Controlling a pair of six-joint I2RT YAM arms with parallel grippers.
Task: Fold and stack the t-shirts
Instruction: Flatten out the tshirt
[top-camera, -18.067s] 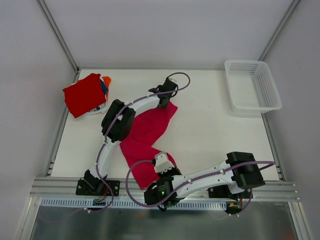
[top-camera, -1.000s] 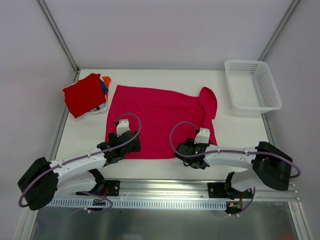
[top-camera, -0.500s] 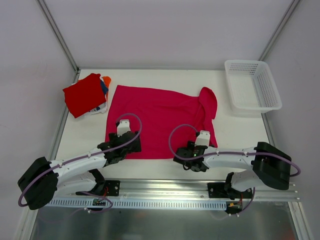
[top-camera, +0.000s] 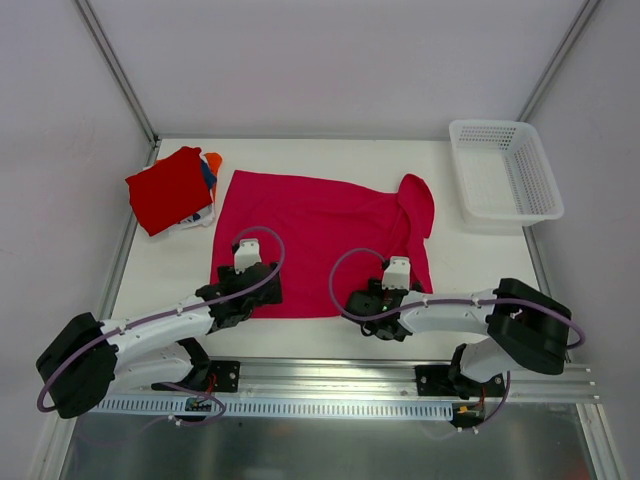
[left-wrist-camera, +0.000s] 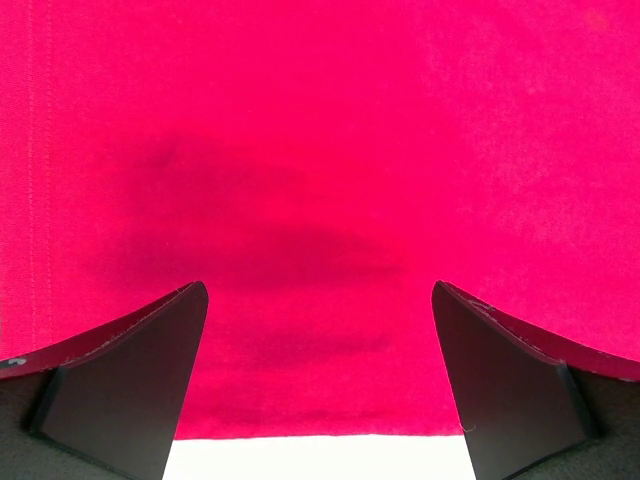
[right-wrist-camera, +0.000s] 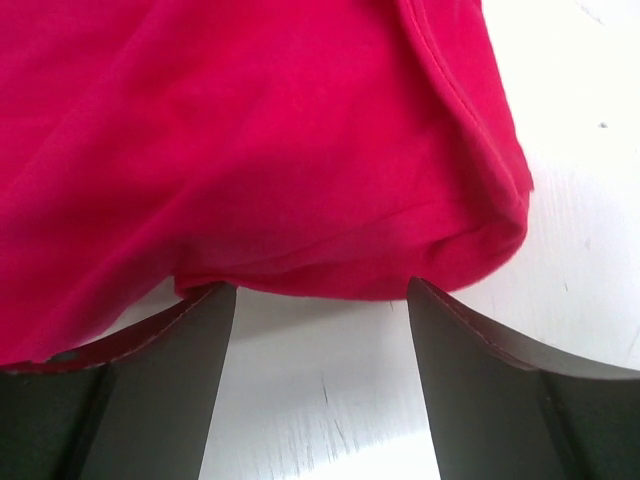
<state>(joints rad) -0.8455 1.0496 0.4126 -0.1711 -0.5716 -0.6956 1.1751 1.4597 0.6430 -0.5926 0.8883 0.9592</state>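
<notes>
A magenta-pink t-shirt (top-camera: 320, 235) lies spread flat mid-table, its right sleeve (top-camera: 416, 205) folded over on itself. At the back left a stack of folded t-shirts is topped by a red one (top-camera: 168, 188), with orange and blue edges (top-camera: 211, 162) peeking out. My left gripper (top-camera: 243, 298) stands open over the shirt's near hem on the left; in the left wrist view the pink cloth (left-wrist-camera: 320, 150) fills the space between its fingers (left-wrist-camera: 130, 380). My right gripper (top-camera: 368, 302) is open at the near hem further right, with bare table between its fingers (right-wrist-camera: 150, 390) and the rumpled hem (right-wrist-camera: 350, 270) just ahead.
A white mesh basket (top-camera: 505, 170) stands at the back right corner. White tabletop (top-camera: 480, 270) shows right of the shirt and along the near edge, where a metal rail (top-camera: 330, 375) carries the arm bases. Walls close in the left and right sides.
My right gripper has moved to the right and down to the shirt's near hem. The left gripper has moved to the near hem on the left, and the shirt has gone from crumpled to spread flat.
</notes>
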